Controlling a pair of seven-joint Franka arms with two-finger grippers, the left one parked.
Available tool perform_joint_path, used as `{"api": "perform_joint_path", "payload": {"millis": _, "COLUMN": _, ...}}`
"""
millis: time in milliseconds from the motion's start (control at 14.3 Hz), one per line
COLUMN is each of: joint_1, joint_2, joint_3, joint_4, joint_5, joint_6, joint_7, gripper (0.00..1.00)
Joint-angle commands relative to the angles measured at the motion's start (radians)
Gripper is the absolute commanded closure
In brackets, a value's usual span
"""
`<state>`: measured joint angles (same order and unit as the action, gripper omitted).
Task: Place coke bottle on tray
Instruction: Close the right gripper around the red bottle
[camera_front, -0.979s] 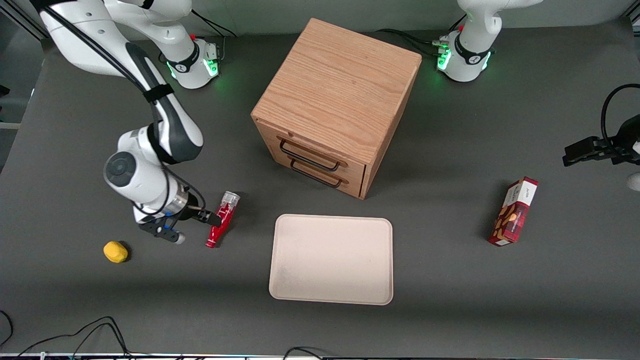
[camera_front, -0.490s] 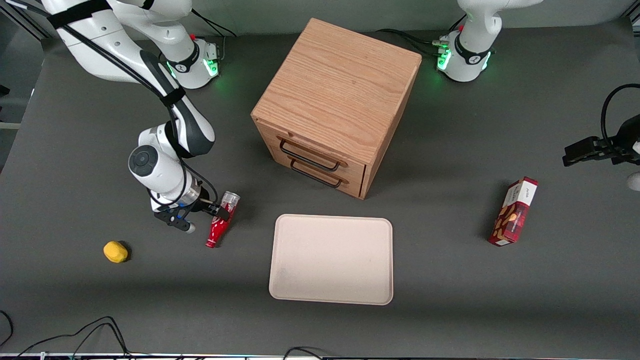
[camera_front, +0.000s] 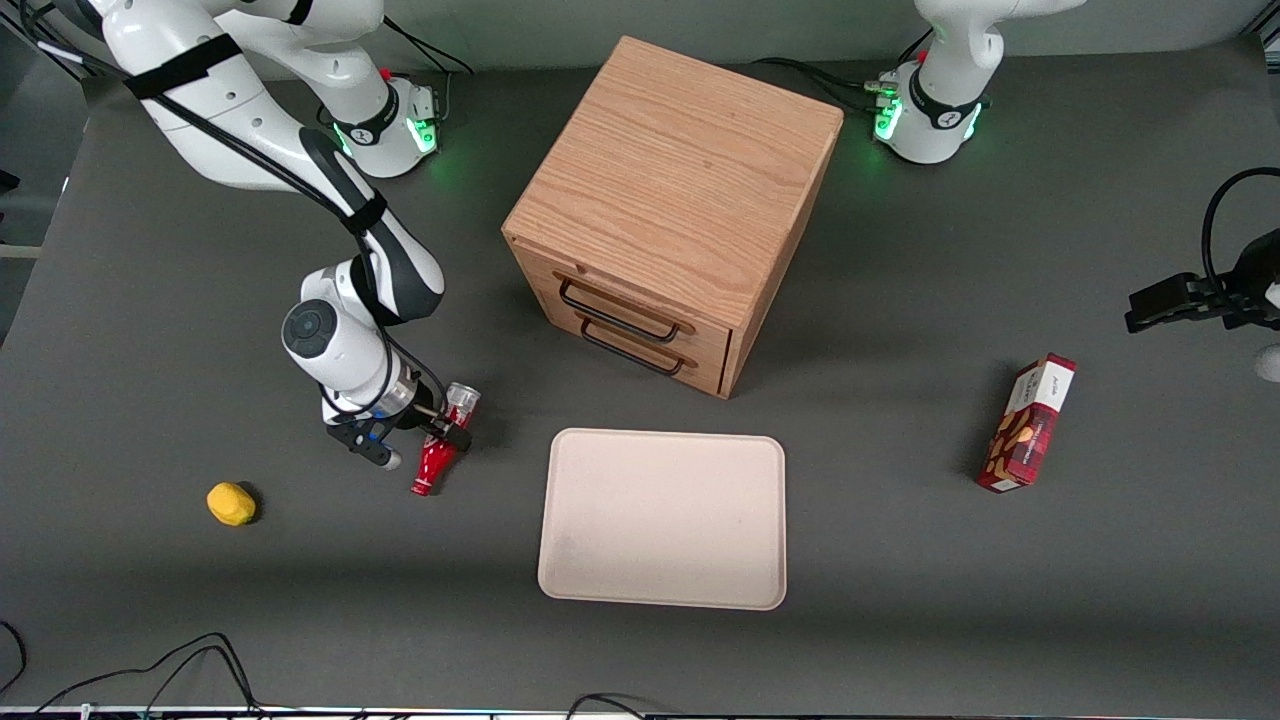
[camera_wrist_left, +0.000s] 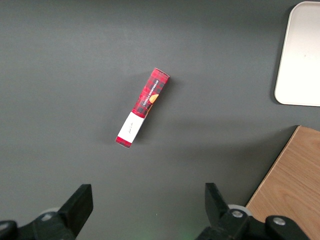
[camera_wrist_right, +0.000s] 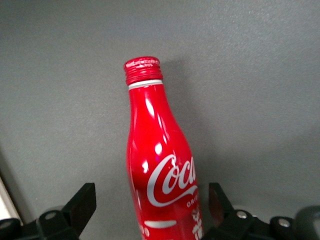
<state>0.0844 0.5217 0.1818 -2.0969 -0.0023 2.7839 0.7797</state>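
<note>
The coke bottle reads "Coca" in white script.

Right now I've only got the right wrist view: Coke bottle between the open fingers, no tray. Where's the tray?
Observer: The tray lies beside the coke bottle, toward the parked arm's end of the table, with bare table between them.
Operator: Anything in that gap?
Observer: Nothing. The wooden drawer cabinet stands farther from the front camera than the tray, clear of that path.
Operator: How does the bottle lie?
Observer: Flat on the table, with its neck toward the front camera. The gripper straddles its body near the silver end.
</note>
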Motion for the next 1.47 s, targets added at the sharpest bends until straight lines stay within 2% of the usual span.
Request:
{"api": "perform_joint_path", "payload": {"millis": 0, "joint_1": 0.024, "joint_2": 0.023, "joint_3": -0.010, "joint_4": 0.003, "joint_5": -0.031, "joint_6": 0.040, "joint_7": 0.055, "gripper": 0.00}}
{"api": "perform_joint_path", "payload": {"millis": 140, "joint_1": 0.026, "joint_2": 0.029, "joint_3": -0.010, "joint_4": 0.002, "joint_5": -0.031, "joint_6": 0.051, "joint_7": 0.055, "gripper": 0.03}}
{"api": "perform_joint_path", "payload": {"millis": 280, "joint_1": 0.026, "joint_2": 0.032, "joint_3": -0.012, "joint_4": 0.002, "joint_5": -0.031, "joint_6": 0.054, "joint_7": 0.055, "gripper": 0.11}}
{"api": "perform_joint_path", "payload": {"millis": 420, "joint_1": 0.026, "joint_2": 0.032, "joint_3": -0.012, "joint_4": 0.002, "joint_5": -0.031, "joint_6": 0.054, "joint_7": 0.055, "gripper": 0.37}}
{"api": "perform_joint_path", "payload": {"millis": 490, "joint_1": 0.026, "joint_2": 0.032, "joint_3": -0.012, "joint_4": 0.002, "joint_5": -0.031, "joint_6": 0.054, "joint_7": 0.055, "gripper": 0.59}}
{"api": "perform_joint_path", "payload": {"millis": 559, "joint_1": 0.026, "joint_2": 0.031, "joint_3": -0.012, "joint_4": 0.000, "joint_5": -0.033, "joint_6": 0.058, "joint_7": 0.055, "gripper": 0.87}}
{"api": "perform_joint_path", "payload": {"millis": 629, "joint_1": 0.026, "joint_2": 0.031, "joint_3": -0.012, "joint_4": -0.002, "joint_5": -0.033, "joint_6": 0.065, "joint_7": 0.055, "gripper": 1.00}}
{"api": "perform_joint_path", "payload": {"millis": 1189, "joint_1": 0.026, "joint_2": 0.015, "joint_3": -0.012, "joint_4": -0.002, "joint_5": -0.042, "joint_6": 0.056, "joint_7": 0.052, "gripper": 1.00}}
{"api": "perform_joint_path", "payload": {"millis": 1399, "joint_1": 0.023, "joint_2": -0.098, "joint_3": -0.010, "joint_4": 0.011, "joint_5": -0.047, "joint_6": -0.120, "joint_7": 0.043, "gripper": 1.00}}
